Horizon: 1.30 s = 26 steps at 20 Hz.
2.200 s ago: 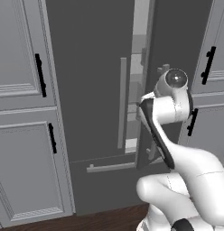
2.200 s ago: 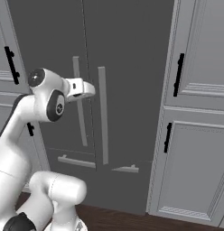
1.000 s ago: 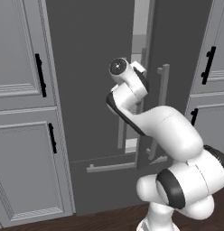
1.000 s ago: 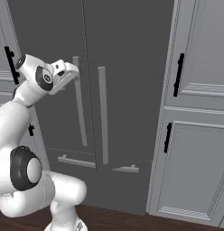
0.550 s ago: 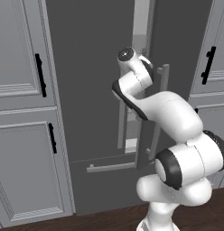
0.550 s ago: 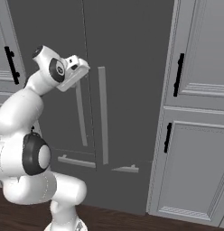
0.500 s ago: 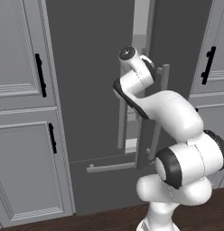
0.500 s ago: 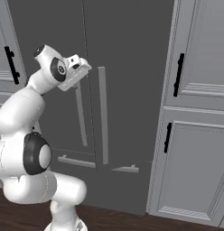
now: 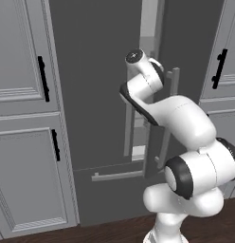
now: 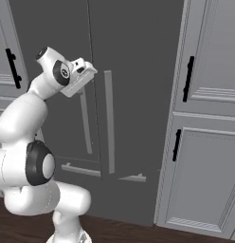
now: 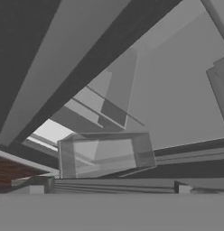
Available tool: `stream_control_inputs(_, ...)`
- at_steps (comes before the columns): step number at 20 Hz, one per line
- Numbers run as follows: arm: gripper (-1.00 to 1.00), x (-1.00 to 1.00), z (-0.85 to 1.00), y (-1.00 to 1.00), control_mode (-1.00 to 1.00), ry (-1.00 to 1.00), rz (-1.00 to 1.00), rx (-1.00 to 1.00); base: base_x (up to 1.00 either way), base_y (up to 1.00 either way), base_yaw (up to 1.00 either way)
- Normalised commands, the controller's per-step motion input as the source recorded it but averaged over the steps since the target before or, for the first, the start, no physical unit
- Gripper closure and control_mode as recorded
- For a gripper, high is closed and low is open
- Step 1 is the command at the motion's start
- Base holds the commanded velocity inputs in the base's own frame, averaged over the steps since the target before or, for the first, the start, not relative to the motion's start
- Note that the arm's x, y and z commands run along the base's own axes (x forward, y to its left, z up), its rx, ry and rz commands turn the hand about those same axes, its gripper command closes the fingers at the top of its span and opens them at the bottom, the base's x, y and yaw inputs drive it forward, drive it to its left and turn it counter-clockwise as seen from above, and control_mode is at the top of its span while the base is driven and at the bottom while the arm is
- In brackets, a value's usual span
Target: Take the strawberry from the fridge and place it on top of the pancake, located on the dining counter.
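The arm has swung up to the fridge (image 9: 95,109), its gripper (image 10: 84,76) now near the right-hand door's handle (image 9: 169,118), jaws spread and empty; that door stands slightly ajar, the strawberry presumably inside, unseen

The arm (image 9: 185,118) is glossy white, built of rounded, bulbous segments joined by dark grey to black joint rings. A round dark cap tops its upper joint. A white boxy hand block (image 10: 77,78) carries small dark fittings.
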Motion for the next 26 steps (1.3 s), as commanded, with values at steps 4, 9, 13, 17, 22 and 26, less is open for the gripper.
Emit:
stream_control_inputs(4, -1.00, -0.34, 0.01, -0.91, -1.00, 0.00, 0.00, 0.00, 0.00, 0.00, 0.00)
stream_control_inputs(9, -1.00, -0.38, 0.00, -1.00, -1.00, 0.02, -0.03, 0.00, 0.00, 0.00, 0.00)
stream_control_inputs(13, -1.00, -0.39, 0.00, -1.00, -1.00, 0.03, -0.05, 0.03, 0.00, 0.00, 0.00)
stream_control_inputs(17, -1.00, -0.40, 0.00, -1.00, -1.00, 0.04, -0.07, 0.04, 0.00, 0.00, 0.00)
stream_control_inputs(22, -1.00, -0.41, 0.00, -1.00, -1.00, 0.04, -0.08, 0.05, 0.00, 0.00, 0.00)
stream_control_inputs(26, -1.00, -0.43, 0.00, -1.00, -1.00, 0.03, -0.08, 0.08, 0.00, 0.00, 0.00)
